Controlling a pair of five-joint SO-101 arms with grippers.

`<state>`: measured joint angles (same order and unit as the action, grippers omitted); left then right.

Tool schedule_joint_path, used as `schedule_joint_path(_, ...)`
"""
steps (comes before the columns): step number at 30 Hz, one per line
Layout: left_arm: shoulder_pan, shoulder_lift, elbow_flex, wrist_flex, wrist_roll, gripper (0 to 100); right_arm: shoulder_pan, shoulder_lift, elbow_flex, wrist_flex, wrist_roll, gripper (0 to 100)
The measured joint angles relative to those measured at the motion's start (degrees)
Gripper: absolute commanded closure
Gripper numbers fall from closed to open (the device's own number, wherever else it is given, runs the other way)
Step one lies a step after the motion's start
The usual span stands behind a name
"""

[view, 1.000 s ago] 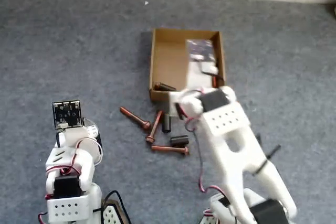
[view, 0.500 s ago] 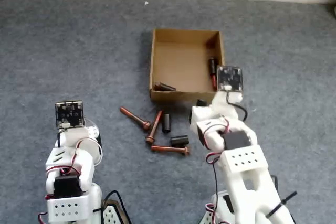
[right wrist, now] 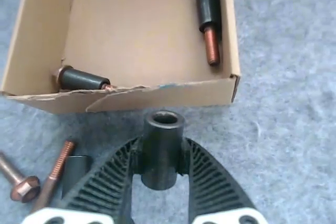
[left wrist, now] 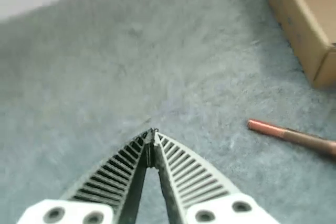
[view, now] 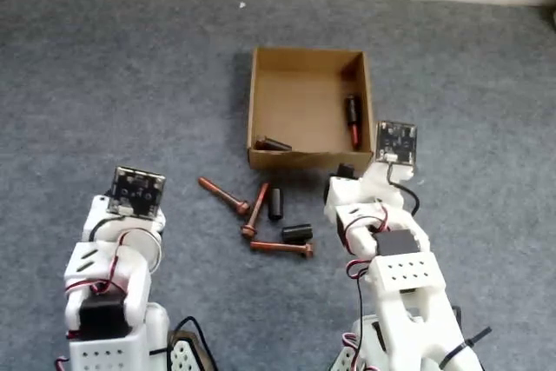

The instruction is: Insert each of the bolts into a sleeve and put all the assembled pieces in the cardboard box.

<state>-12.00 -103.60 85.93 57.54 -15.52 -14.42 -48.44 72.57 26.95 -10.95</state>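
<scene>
The bench (view: pixel 104 67) is covered in a grey, carpet-like material. At the left, the left hand (left wrist: pixel 152 137) is clenched with nothing between its fingers and hangs above bare bench, well apart from the parts.

Toward the middle, three loose bolts (view: pixel 254 208) lie on the bench in front of the cardboard box (view: pixel 308 50), with two loose sleeves (view: pixel 275 203) among them. Inside the box, the first assembled piece (view: pixel 272 143) lies in the near left corner and the second assembled piece (view: pixel 353 119) lies along the right wall.

At the right, the right hand (right wrist: pixel 160 146) grasps a third sleeve (right wrist: pixel 161 127), held upright with its bore facing up, just outside the near wall of the box.

Judged from this layout, two of five assemblies are complete and stored. Three bolts remain to be inserted, one per sleeve, and then boxed. The held sleeve appears to be the next to receive a bolt.
</scene>
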Motion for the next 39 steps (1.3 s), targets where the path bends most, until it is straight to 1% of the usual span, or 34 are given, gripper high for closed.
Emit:
schedule_joint_path(4,4.13,0.00,-4.57,5.27,-2.90,99,0.09,0.00,0.00,0.00,0.00,99.3)
schedule_joint_path(8,9.41,-0.09,-7.56,9.85,-3.16,99,0.35,0.00,0.00,0.00,0.00,99.3)
schedule_joint_path(10,10.90,-0.09,-8.62,11.08,-3.43,99,0.35,0.00,0.00,0.00,0.00,99.3)
schedule_joint_path(13,12.04,-0.09,-9.23,11.25,-3.52,99,0.35,0.00,0.00,0.00,0.00,99.3)
schedule_joint_path(24,12.48,0.88,-10.37,11.25,-5.19,99,0.35,0.00,0.00,0.00,0.00,99.3)
schedule_joint_path(27,12.57,6.59,-14.15,11.25,-5.19,99,0.35,0.00,0.00,0.00,0.00,99.3)
schedule_joint_path(31,12.57,18.64,-21.45,11.25,-5.45,99,0.35,0.00,0.00,0.00,0.00,99.3)
schedule_joint_path(36,12.57,35.25,-28.57,11.25,-10.64,99,0.35,0.00,0.00,0.00,0.00,99.3)
schedule_joint_path(39,12.57,43.52,-31.30,11.25,-15.03,99,1.23,0.00,0.00,0.00,0.00,99.3)
